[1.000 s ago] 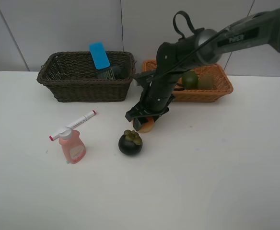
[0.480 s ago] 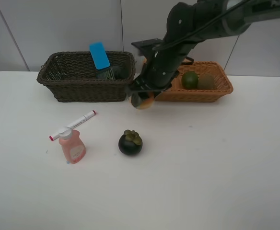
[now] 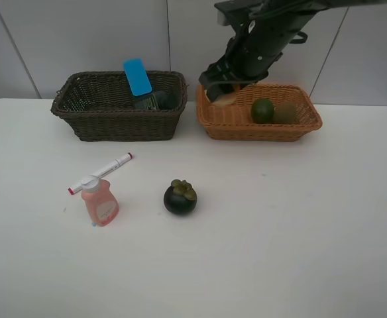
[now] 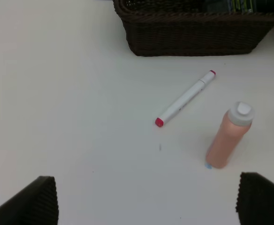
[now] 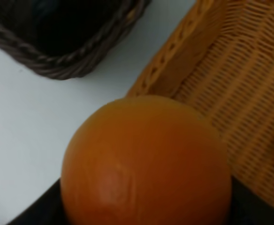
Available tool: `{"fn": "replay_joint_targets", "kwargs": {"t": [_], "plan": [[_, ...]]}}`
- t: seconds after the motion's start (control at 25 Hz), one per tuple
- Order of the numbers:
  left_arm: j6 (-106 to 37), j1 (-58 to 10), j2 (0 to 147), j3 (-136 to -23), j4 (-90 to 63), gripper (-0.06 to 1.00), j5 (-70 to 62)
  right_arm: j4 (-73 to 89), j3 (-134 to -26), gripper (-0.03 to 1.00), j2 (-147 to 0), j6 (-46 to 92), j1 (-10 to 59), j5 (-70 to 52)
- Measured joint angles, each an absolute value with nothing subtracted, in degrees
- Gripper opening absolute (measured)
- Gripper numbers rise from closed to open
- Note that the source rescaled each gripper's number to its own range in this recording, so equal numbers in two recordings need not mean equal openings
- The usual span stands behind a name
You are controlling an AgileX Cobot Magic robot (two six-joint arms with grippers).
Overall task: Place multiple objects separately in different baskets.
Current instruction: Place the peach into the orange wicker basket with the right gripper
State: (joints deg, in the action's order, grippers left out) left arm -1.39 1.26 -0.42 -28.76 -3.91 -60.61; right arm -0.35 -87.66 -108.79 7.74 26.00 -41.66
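My right gripper (image 3: 221,93) is shut on the orange peach (image 3: 224,100) and holds it above the left end of the light orange-tan basket (image 3: 266,130). The peach (image 5: 146,164) fills the right wrist view, over that basket's rim (image 5: 240,79). The green fruit (image 3: 262,110) and brown kiwi (image 3: 285,112) lie in this basket. The dark brown basket (image 3: 117,122) holds the blue flat block (image 3: 138,76) and dark grey bottle (image 3: 155,101). The white-red marker (image 3: 101,173), pink bottle (image 3: 100,202) and dark mangosteen (image 3: 180,197) are on the table. My left gripper (image 4: 146,199) is open, held back from the marker (image 4: 186,98) and pink bottle (image 4: 230,138).
The white table (image 3: 299,232) stretches wide in front of the baskets, with bare room on its right half. A grey panelled wall stands behind the baskets. The dark basket's wall (image 4: 193,37) shows in the left wrist view.
My right gripper has lifted the peach from the table near the mangosteen and carried it up and right, to above the light basket's left end. The other items have not moved.
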Motion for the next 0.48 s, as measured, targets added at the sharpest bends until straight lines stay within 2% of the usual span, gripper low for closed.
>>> {"fn": "replay_joint_targets", "kwargs": {"t": [0.48], "plan": [[-1.39,1.26,-0.42,-28.76,-3.91,0.99,-60.61,-2.27,-87.66,0.43,-113.58,7.56,18.56,-21.52]]}}
